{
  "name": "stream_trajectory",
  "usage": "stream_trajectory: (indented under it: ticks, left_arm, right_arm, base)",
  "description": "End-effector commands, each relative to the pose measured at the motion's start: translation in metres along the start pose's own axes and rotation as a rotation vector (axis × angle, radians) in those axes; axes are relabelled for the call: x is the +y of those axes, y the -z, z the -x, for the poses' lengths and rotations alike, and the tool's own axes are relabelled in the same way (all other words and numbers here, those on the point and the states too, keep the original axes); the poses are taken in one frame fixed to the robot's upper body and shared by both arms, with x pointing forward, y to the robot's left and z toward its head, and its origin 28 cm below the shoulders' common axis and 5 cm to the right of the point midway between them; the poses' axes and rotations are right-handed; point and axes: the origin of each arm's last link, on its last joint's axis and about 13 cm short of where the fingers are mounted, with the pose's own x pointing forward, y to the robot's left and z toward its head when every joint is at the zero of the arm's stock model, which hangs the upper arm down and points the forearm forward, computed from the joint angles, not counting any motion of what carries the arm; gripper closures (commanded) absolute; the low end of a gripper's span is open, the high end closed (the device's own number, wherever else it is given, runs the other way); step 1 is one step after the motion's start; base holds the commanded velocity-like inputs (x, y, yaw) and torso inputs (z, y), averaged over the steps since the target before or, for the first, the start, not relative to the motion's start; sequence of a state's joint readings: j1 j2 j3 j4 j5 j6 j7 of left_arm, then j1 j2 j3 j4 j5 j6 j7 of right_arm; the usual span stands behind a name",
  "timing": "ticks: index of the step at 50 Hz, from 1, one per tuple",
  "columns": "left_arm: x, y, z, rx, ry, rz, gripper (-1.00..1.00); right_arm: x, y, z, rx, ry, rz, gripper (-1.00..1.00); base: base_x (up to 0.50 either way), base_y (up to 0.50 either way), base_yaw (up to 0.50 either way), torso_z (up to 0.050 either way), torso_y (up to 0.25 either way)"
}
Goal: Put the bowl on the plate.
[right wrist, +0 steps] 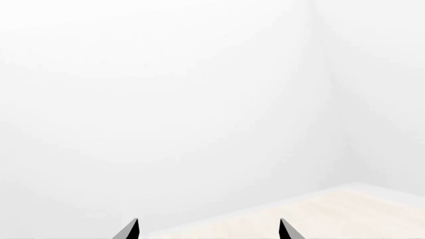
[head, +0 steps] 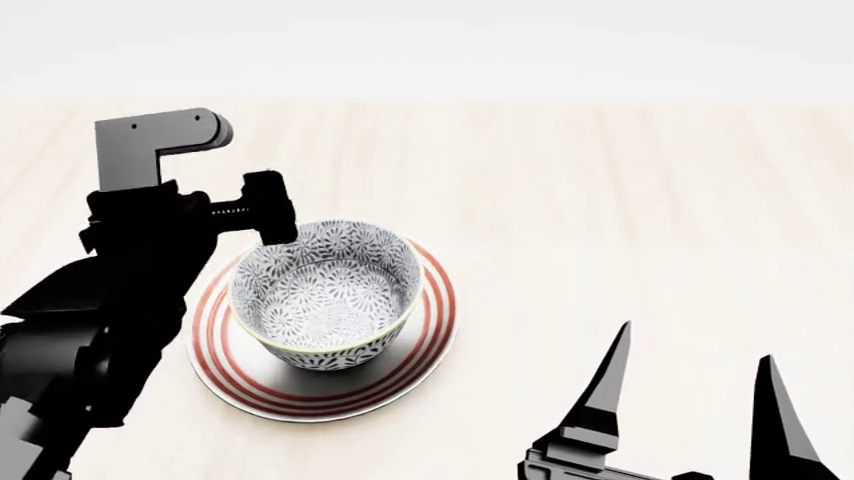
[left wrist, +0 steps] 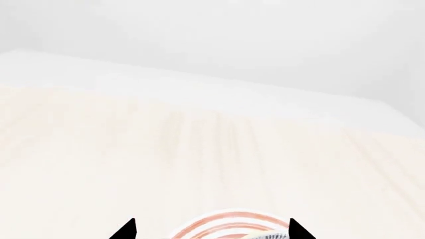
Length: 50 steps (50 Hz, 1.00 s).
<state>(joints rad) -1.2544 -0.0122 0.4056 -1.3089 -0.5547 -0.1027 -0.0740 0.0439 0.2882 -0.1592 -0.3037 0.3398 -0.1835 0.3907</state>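
The bowl (head: 328, 294) stands upright on the plate (head: 434, 320), inside the red rings, a little toward the plate's far side, so more of the rings shows on the near side and at the right than behind it. The plate lies flat on the desk (head: 627, 220), in the left half of what the head view shows of it and closer to the near edge than the far one. As far as these views show, the placing itself looks done: the bowl sits level, with nothing propping or tipping it.

What is left is the release and the retreat, and here the views are less plain. The left pincer (left wrist: 211, 230) is at the bowl's far left rim. In the head view the arm's dark body hides the fingertips, so contact with the rim cannot be judged there. In the left wrist view two black tips stand well apart, with an arc of the plate's rings and a sliver of the bowl's pattern between them; I read that as spread wide and gripping nothing, though the tips are cut by the frame edge. If so, only lifting that arm clear remains.

The right pincer (head: 694, 395) hangs over bare desk near the near edge, well apart from the plate, its two fingers spread and empty. Its wrist view shows only wall and a desk corner.
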Motion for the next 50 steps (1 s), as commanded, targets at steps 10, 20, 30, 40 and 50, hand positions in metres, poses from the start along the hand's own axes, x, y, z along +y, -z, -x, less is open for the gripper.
stream_trajectory:
  ticks: [10,20,30,40,50]
  left_arm:
    - [0.058,-0.021,0.007,-0.302,-0.133,-0.104,-1.0]
    - [0.067,0.015,0.078,-0.476,-0.175,-0.185,-1.0]
    - [0.069,0.063,0.161,-0.781,-0.215,-0.264,-1.0]
    - [0.07,0.083,0.196,-1.003,-0.308,-0.335,-1.0]
    - [0.072,0.082,0.2,-1.059,-0.377,-0.317,-1.0]
  right_arm:
    - [0.003,0.001,0.003,0.005,-0.017,0.004,-1.0]
    - [0.005,0.001,0.003,0.005,-0.026,0.003,-1.0]
    - [0.005,-0.001,0.003,-0.01,-0.018,0.002,-1.0]
    - [0.005,-0.003,0.004,-0.028,-0.015,0.004,-1.0]
    - [0.004,-0.003,0.005,-0.033,-0.013,0.003,-1.0]
  base:
    - [0.0,0.0,0.0,0.0,0.0]
    - [0.0,0.0,0.0,0.0,0.0]
    - [0.0,0.0,0.0,0.0,0.0]
    - [0.0,0.0,0.0,0.0,0.0]
    - [0.0,0.0,0.0,0.0,0.0]
